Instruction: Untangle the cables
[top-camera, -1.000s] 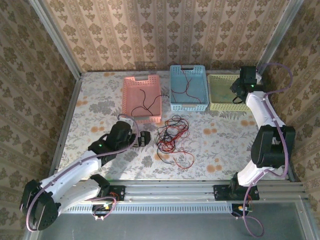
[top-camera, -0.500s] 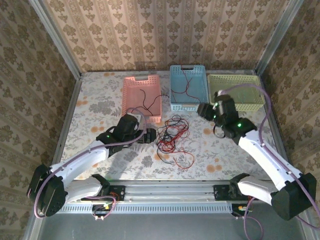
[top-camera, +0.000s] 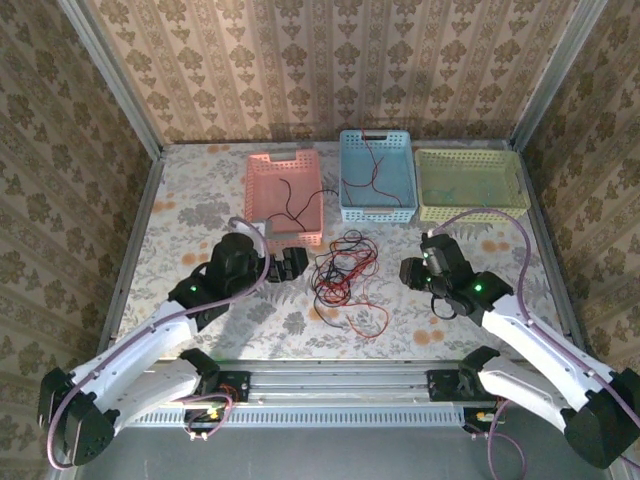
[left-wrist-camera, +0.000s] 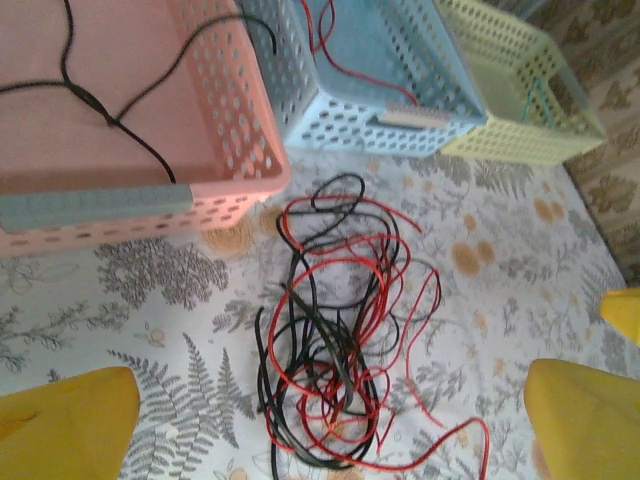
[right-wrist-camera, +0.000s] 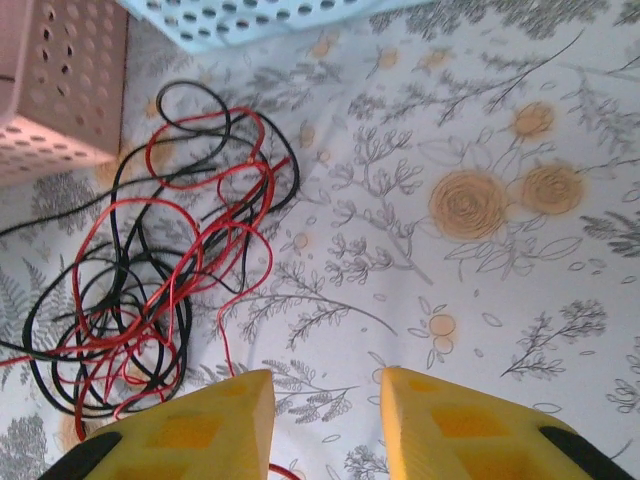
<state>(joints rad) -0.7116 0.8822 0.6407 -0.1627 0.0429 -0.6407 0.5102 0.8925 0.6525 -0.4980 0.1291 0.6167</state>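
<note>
- Your left jaws stand wide apart and hold nothing. In the left wrist view the left fingers (left-wrist-camera: 65, 425) sit at the two bottom corners. The tangle of cables (left-wrist-camera: 335, 370) lies on the surface (left-wrist-camera: 150, 290) ahead of the gap between them.
- Your right jaws are apart too, by a narrower gap, and are also empty. The right fingers (right-wrist-camera: 215, 415) sit at the bottom edge of the right wrist view over bare floral cloth. The cables (right-wrist-camera: 150, 280) lie up and to the left of them.
- From above, the left jaws sit just left of the cables (top-camera: 340, 275); they do not touch a strand. The right jaws sit to the right of the tangle, apart from it.
- The tangle is red and black strands looped over one another, lying on the surface (top-camera: 200, 215) just in front of the baskets. One red strand trails off toward the near edge.
- Behind the tangle, the pink basket (top-camera: 255, 200) holds a loose black strand and the blue basket (top-camera: 378, 212) beside it holds a red one.
- The yellow-green basket (top-camera: 470, 212) ends the row on the right, beside the blue one.
</note>
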